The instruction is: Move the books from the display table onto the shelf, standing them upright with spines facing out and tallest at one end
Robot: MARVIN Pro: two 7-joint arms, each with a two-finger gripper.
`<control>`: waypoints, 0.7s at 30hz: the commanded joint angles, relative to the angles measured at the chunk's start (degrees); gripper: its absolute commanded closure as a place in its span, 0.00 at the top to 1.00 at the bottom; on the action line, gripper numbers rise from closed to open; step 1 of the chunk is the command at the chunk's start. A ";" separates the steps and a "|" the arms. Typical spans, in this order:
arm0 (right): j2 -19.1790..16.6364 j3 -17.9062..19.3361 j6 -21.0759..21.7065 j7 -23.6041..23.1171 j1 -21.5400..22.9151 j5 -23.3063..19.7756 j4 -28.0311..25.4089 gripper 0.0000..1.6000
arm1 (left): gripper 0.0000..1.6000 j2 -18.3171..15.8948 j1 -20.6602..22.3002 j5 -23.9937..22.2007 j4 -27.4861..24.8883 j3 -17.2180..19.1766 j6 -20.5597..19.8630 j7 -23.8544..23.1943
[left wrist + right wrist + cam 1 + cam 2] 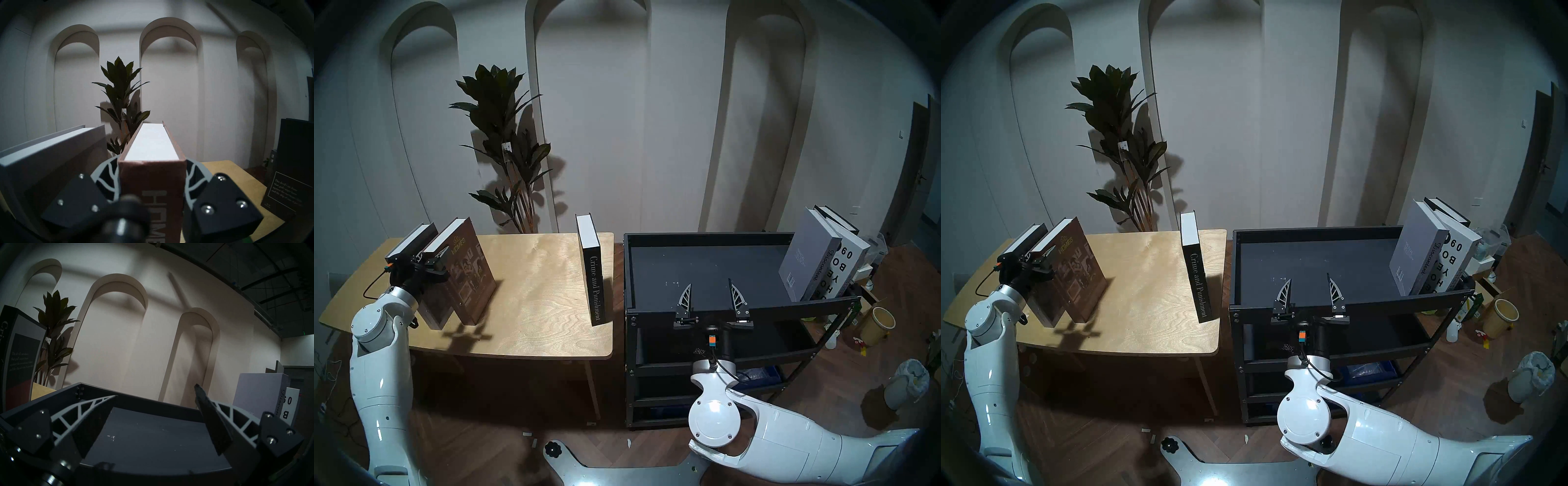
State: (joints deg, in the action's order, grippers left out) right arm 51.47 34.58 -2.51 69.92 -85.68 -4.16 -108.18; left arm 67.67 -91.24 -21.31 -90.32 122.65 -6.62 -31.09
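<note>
Left claw (152,179) pinching the brown book (151,190), lower spine cut off; right claw (711,294) spread, black book (836,217) behind the shelf's (704,268) grey one (802,258) mostly hidden.

**Wide gaps on table and tray, crowding at both far ends**

The light plywood display table (531,305) lay bare between the brown "Homes" hardcover (468,271) and the upright black "Crime and Punishment" hardcover (594,271), leaving a broad lane. Left of the brown book, the grey hardcover (412,237) stood just beside it, with only a narrow slot between them. The black metal shelf's rimmed tray top (704,264) was free across its left and middle; the grey "Discontent" hardcover (806,261) and the white lettered hardcover (843,268) leaned at its right end. The raised tray rim barred low entry.
</note>
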 commanded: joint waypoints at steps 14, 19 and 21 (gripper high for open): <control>-1.00 -3.31 -1.12 3.15 -4.08 2.34 -4.01 1.00 | 0.00 1.00 -1.85 -2.86 -15.27 1.31 -1.68 -3.63; -2.08 -4.56 -1.92 3.29 -4.26 3.49 -4.92 1.00 | 0.00 1.25 -2.32 -3.22 -19.86 2.01 -3.70 -3.46; -2.51 -4.71 -2.09 3.50 -4.38 3.82 -5.37 1.00 | 0.00 1.04 -1.95 -3.07 -20.88 1.81 -4.46 -3.30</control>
State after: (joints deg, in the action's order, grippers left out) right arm 49.89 30.12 -3.80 73.12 -89.92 -1.92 -111.49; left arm 69.39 -93.76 -24.11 -105.64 123.92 -9.61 -34.85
